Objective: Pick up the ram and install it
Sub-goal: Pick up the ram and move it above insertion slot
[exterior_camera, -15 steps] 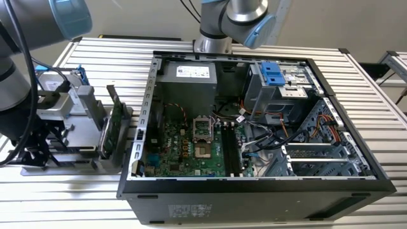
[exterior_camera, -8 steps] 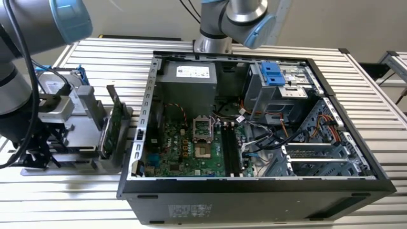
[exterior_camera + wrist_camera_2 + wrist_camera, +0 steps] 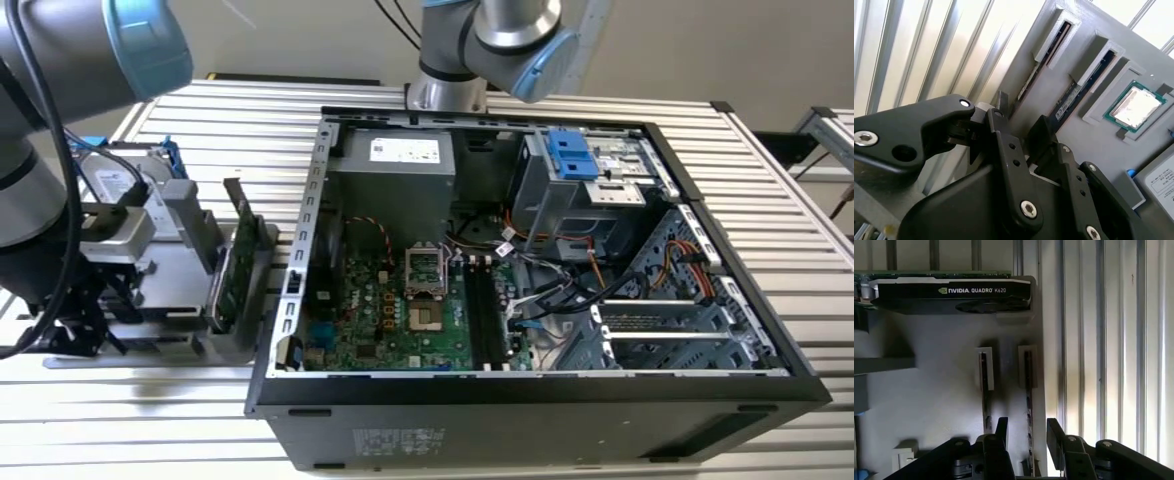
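Ram stands in the gray holder, my gripper spread wide over it.
Second wrist view adds a chip seated in that holder.

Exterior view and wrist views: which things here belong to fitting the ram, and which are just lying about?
For the job:
ram in its gray holder
tool, open, straddling the ram
motherboard's black slots

Lying about:
green card
hard drive
processor chip
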